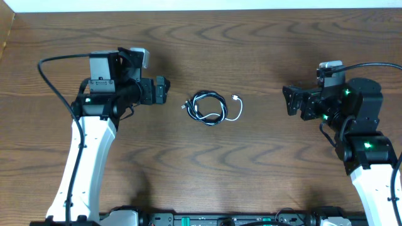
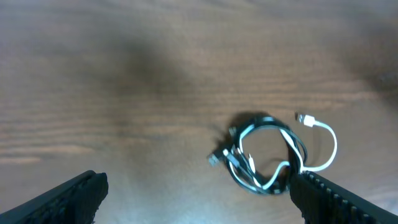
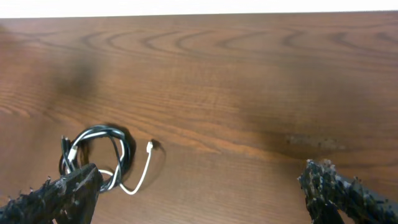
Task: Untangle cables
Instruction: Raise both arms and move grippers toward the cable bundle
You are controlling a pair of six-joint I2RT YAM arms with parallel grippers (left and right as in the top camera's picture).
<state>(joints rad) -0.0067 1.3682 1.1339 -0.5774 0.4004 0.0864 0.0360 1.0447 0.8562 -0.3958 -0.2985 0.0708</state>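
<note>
Observer: Risks from here?

Robot: Mostly the coil itself. The black cable and the white cable lie wound through each other in one small loop near the middle of the table. If I pinch where they overlap, I judge I catch both cords and drag the whole coil instead of parting it. A hard pull could tighten the crossings. Both cords are thin and lie flat on the wood, so a finger could slide over them and close on nothing.

Observer: Anything easier to take?

Robot: The white plug stands free at the coil's 2 o'clock, with a slack white arc bulging out at 3 o'clock. The other plug ends poke out at 9 o'clock.

Observer: And where are you?

Robot: My left gripper sits near the coil at its 10 o'clock, jaws spread wide, holding nothing. In its wrist view the coil lies at 4 o'clock, just beside one finger. My right gripper is at the coil's 3 o'clock, farther off, likewise wide apart and empty. In its wrist view the coil sits at 8 o'clock, partly hidden behind a finger.
</note>
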